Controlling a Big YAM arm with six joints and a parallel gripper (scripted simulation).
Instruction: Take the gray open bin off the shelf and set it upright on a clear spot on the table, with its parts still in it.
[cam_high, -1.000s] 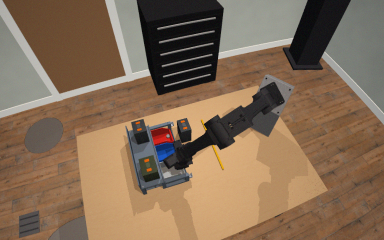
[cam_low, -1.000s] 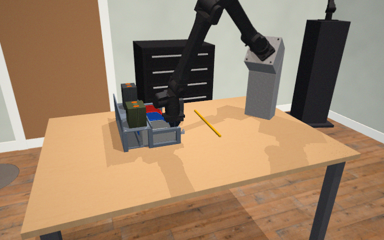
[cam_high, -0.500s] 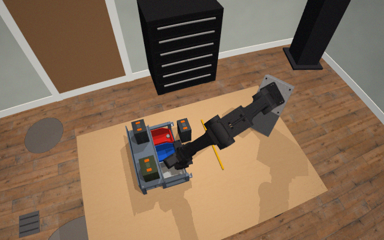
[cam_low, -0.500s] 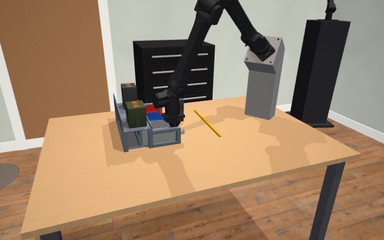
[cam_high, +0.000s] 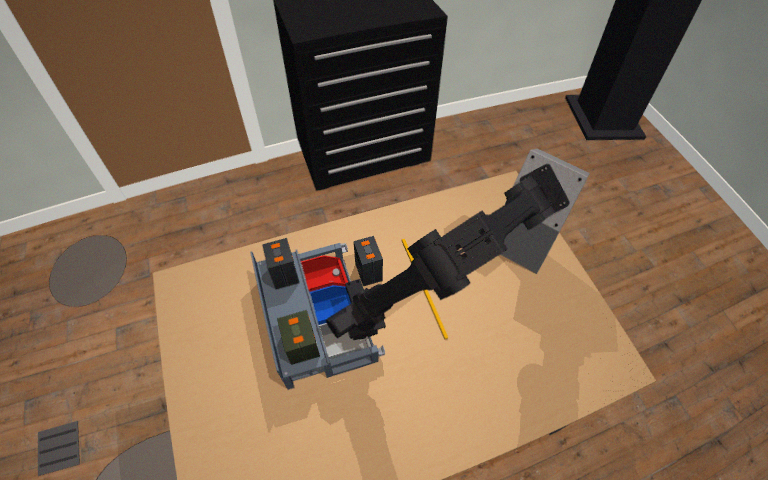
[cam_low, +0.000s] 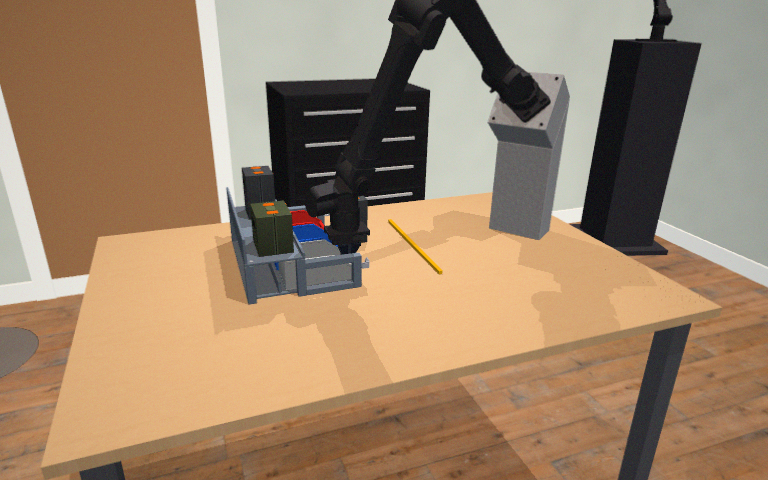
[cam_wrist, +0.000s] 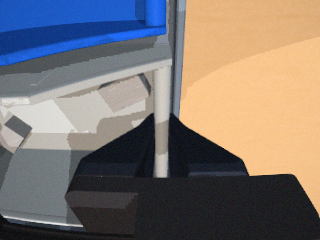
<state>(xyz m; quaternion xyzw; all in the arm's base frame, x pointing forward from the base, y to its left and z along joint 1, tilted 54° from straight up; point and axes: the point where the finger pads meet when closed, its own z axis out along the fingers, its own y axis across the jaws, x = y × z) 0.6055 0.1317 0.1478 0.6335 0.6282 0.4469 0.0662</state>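
Observation:
The gray open bin sits at the front end of the low blue-gray shelf on the table. Small gray parts lie inside it. Behind it in the shelf sit a blue bin and a red bin. My gripper reaches down from above and is shut on the gray bin's thin right side wall, one finger inside and one outside. The arm hides much of the bin from above.
A green box and a dark box stand on the shelf's top. Another dark box stands on the table to the right of the shelf's back end. A yellow stick lies to the right. The arm's gray pedestal stands at the back right.

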